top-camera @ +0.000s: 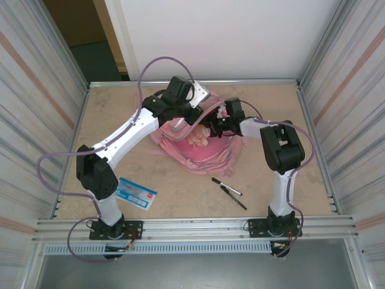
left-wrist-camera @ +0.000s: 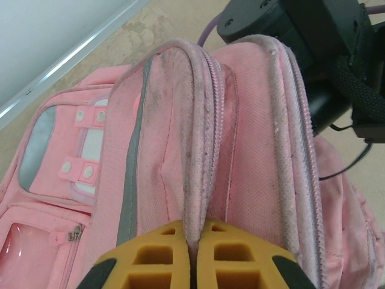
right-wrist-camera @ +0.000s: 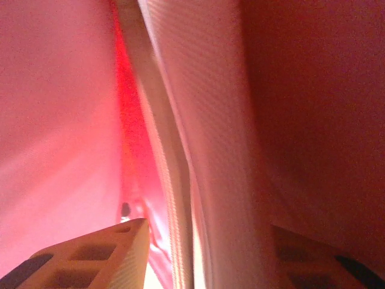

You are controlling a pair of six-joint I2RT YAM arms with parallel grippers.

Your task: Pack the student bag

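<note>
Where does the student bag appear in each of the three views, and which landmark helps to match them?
Top external: the student bag lies at the centre of the picture.
Left wrist: centre and left, its zipped edge pinched in the left tool.
Right wrist: pink fabric close around the right tool.
Shared landmark: the black right wrist beside the bag.
</note>
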